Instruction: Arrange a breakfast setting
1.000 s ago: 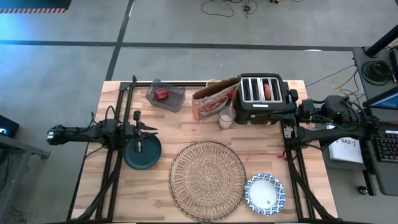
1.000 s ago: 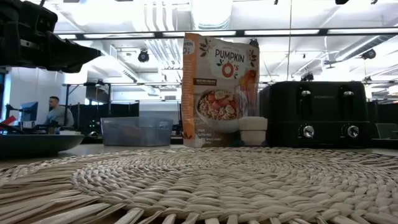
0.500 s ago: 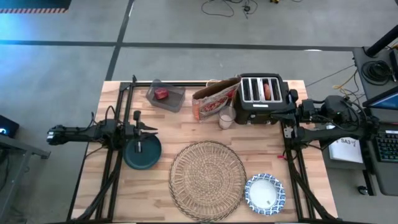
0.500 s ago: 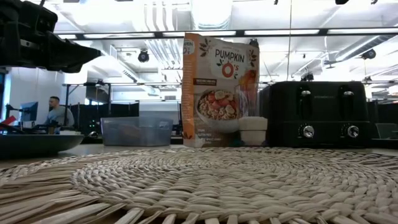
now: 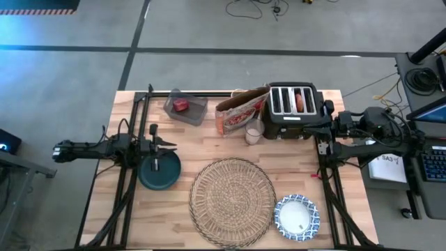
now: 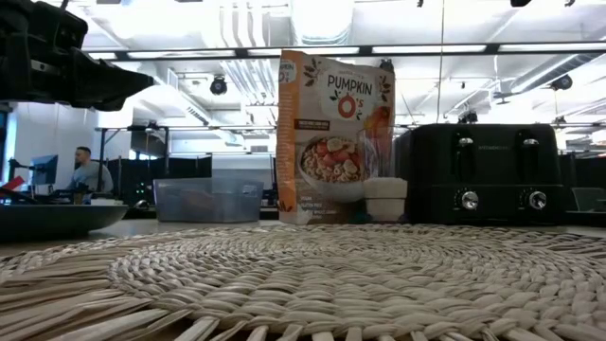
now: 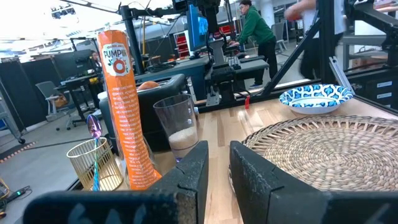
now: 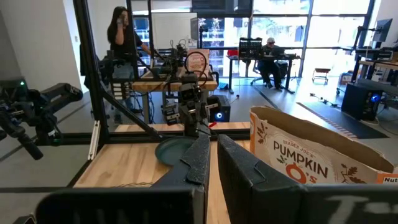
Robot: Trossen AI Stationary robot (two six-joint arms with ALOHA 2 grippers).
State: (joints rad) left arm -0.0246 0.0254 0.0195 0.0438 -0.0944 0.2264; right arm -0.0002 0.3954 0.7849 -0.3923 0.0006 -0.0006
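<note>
Fingers point(image 7: 193, 168) of my left gripper point(image 5: 163, 144) stand narrowly parted over the dark teal plate point(image 5: 159, 170); my right gripper point(image 5: 322, 125) looks pinched together. I count one round woven straw placemat point(image 5: 233, 201), one blue-and-white patterned bowl point(image 5: 297, 217), one small clear glass point(image 5: 254, 133).

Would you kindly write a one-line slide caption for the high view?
Overhead: woven placemat at centre, teal plate to its left beneath the left gripper, patterned bowl lower right, toaster behind.

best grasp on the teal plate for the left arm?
Pinch the teal plate by its raised rim, on the edge nearest the left gripper, which hangs over that edge. It lies flat on the table with nothing on it, so only the rim offers a hold; come from above, one finger inside, one outside.
</note>
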